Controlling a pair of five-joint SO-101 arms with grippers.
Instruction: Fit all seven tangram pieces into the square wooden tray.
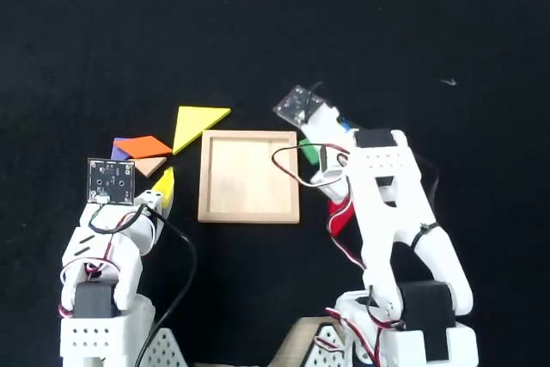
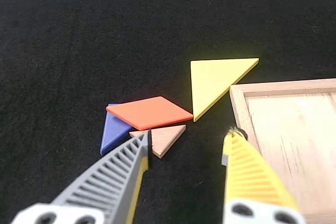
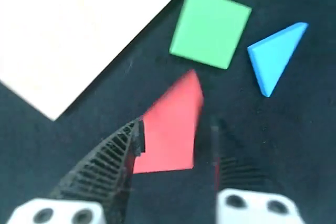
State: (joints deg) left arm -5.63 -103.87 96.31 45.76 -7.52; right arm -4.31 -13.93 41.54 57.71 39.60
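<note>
Left tool (image 2: pixel 190 135) stands open beside the small tan wooden triangle (image 2: pixel 164 138). Right tool (image 3: pixel 176 123) straddles the flat red triangle (image 3: pixel 170 142); I cannot tell whether it grips.

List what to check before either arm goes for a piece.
1. Tray empty and ready to take pieces: ok.
2. All seven pieces in sight: ok. Yellow triangle, orange piece, dark blue triangle and tan triangle lie on one side of the tray. Green square, light blue triangle and red piece lie on the other.
3. Left gripper open with nothing between its fingers: ok.
4. Right gripper open and astride the red piece: ok. Whether the fingers touch it: cannot tell.
5. Pieces near the left gripper lie apart for a clean pick: not ok. The orange piece overlaps the dark blue triangle.
</note>
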